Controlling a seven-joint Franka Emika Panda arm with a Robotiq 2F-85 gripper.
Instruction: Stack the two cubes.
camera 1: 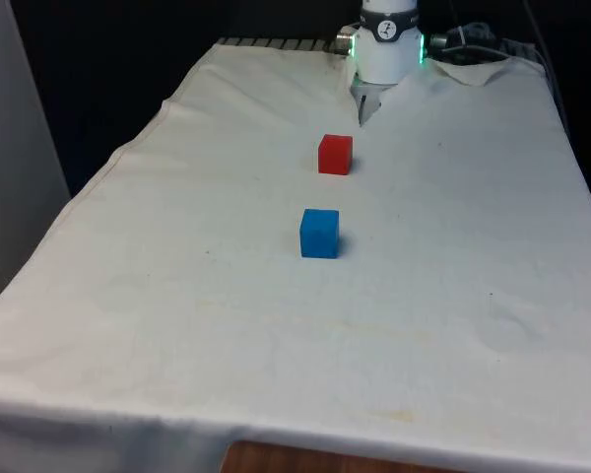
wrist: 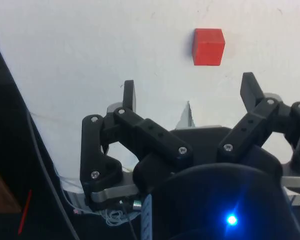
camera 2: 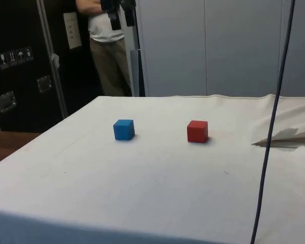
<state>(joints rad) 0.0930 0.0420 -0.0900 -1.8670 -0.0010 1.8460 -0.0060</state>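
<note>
A red cube [camera 1: 335, 155] sits on the white cloth toward the robot's end of the table, and it also appears in the side view [camera 2: 197, 131]. A blue cube [camera 1: 319, 234] rests a short way nearer the front camera, apart from the red one [camera 2: 124, 129]. Both cubes lie flat on the cloth with nothing on top of them. My gripper [wrist: 189, 90] hangs high above the cloth, open, its fingers [wrist: 128, 94] wide apart with nothing between them. In the wrist view the red cube [wrist: 209, 46] lies beyond the fingertips, well below them.
A raised fold of cloth [camera 1: 364, 103] lies between the robot's base and the red cube. A dark cable [camera 2: 274, 127] hangs across the side view's right. A person [camera 2: 108, 51] stands behind the table's far edge in the side view.
</note>
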